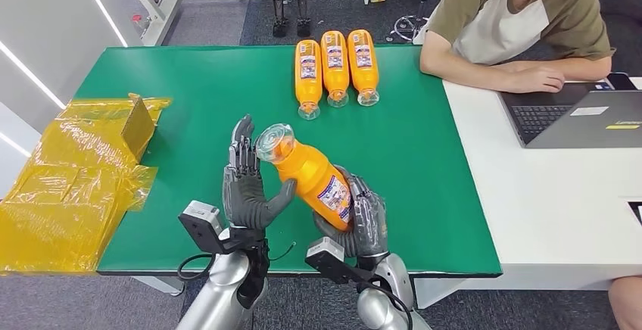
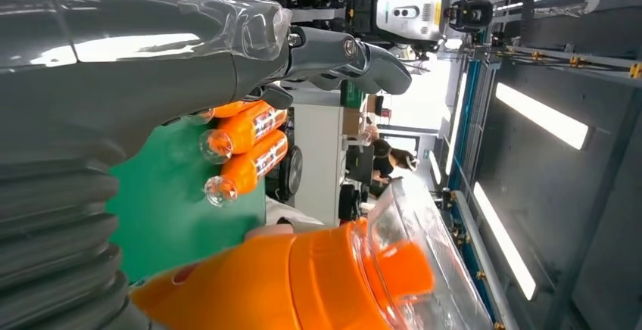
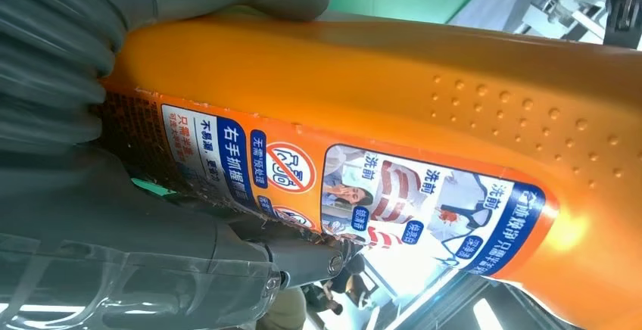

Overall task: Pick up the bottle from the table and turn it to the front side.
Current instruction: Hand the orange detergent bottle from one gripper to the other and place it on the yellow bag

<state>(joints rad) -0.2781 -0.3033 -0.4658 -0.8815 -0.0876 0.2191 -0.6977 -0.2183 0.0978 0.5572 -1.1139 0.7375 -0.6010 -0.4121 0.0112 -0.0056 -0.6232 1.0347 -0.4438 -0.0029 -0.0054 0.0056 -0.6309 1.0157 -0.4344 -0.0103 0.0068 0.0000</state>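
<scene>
Green tabletop (image 1: 189, 88) with a white desk (image 1: 545, 194) butted against its right edge. The orange bottle (image 1: 314, 175) is lifted off the green surface near the front edge, tilted, clear cap (image 1: 274, 142) pointing up and away toward the far side, label (image 1: 335, 194) facing roughly right. Right hand (image 1: 363, 220) wraps the lower body of the bottle, fingers closed around it (right wrist view shows the label (image 3: 363, 186) close up, thumb pressed on the bottle's side). Left hand (image 1: 246, 186) stands upright just left of the bottle, fingers extended and apart, thumb reaching toward the bottle's neck; cannot tell whether it touches. Three more orange bottles (image 1: 335, 66) lie side by side on the green surface well beyond the held bottle, caps toward the robot. Crumpled yellow plastic wrap (image 1: 68, 186) over a cardboard box (image 1: 138, 126) sits left of the bottle at the tabletop's left edge. A person (image 1: 522, 27) leans on the white desk by a laptop (image 1: 583, 118).
</scene>
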